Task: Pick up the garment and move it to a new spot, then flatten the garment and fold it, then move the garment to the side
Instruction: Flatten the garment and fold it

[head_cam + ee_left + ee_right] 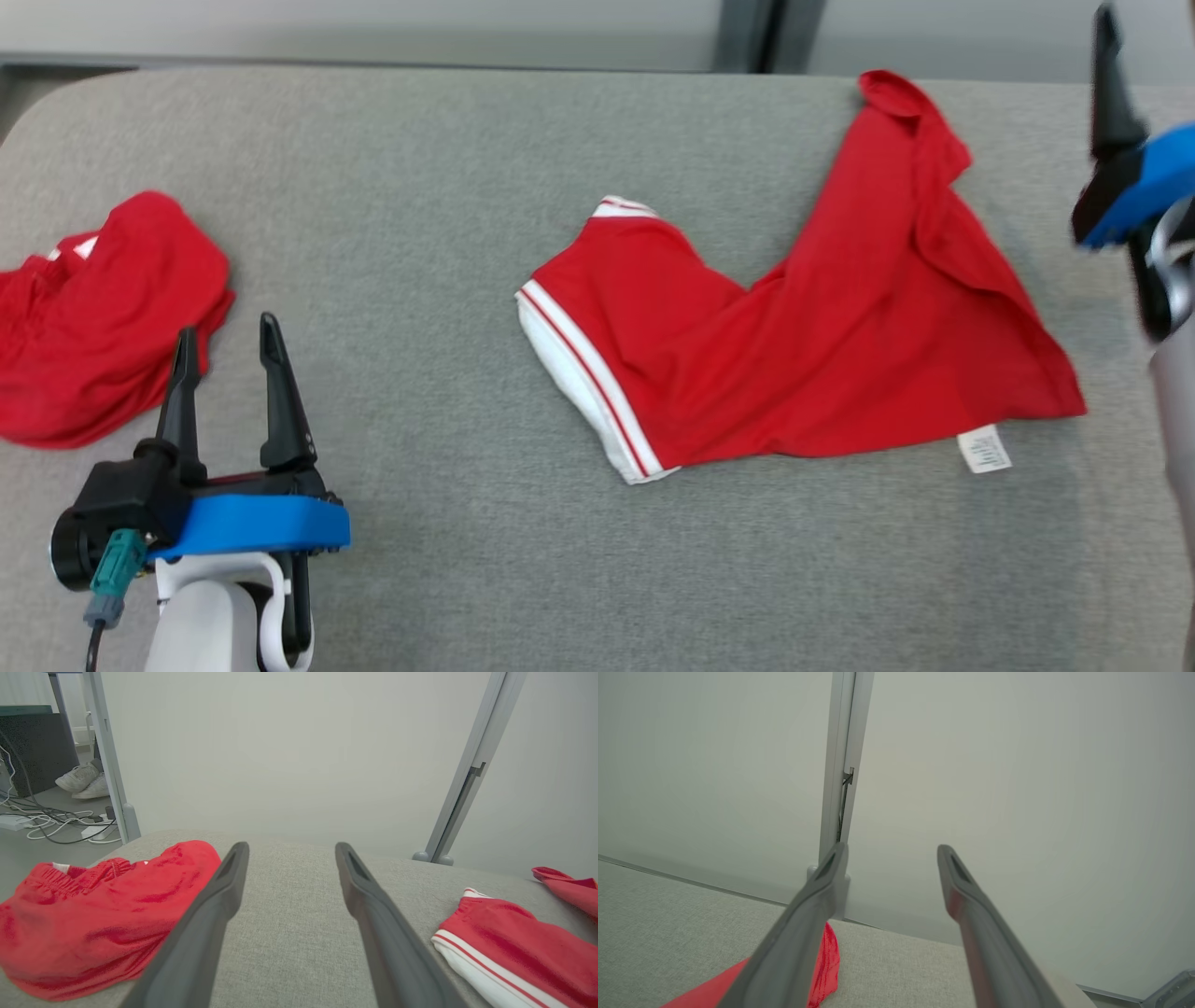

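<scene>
Head view: red garment (pixel 794 355) – shorts with white-striped trim – lying right of centre on the grey table (pixel 420 187), one leg spread toward the far right corner, the other bunched and turned back, white label (pixel 984 449) exposed at the near hem; judged only half opened, so flattening is yet to do. Second red garment (pixel 103 317), crumpled, at the table's left edge, well apart from the first. Left gripper (pixel 228 327) at lower left, fingers spread wide and empty, its tips just beside the crumpled heap; likely parked clear of the work. Right gripper (pixel 1116 84) at the far right edge, raised and blurred, beside the garment's far corner. Left wrist view: left gripper (pixel 290 848) wide open over bare table, crumpled heap (pixel 93 924) on one side, the garment's striped leg (pixel 504 947) on the other; shoes (pixel 81 781) and cables (pixel 42 826) on the floor beyond. Right wrist view: right gripper (pixel 891 848) with fingers wide apart, nothing between them, tilted up toward the wall; a red corner of the garment (pixel 826 966) lies on the table below one finger – not held, apparently free to settle flat.
</scene>
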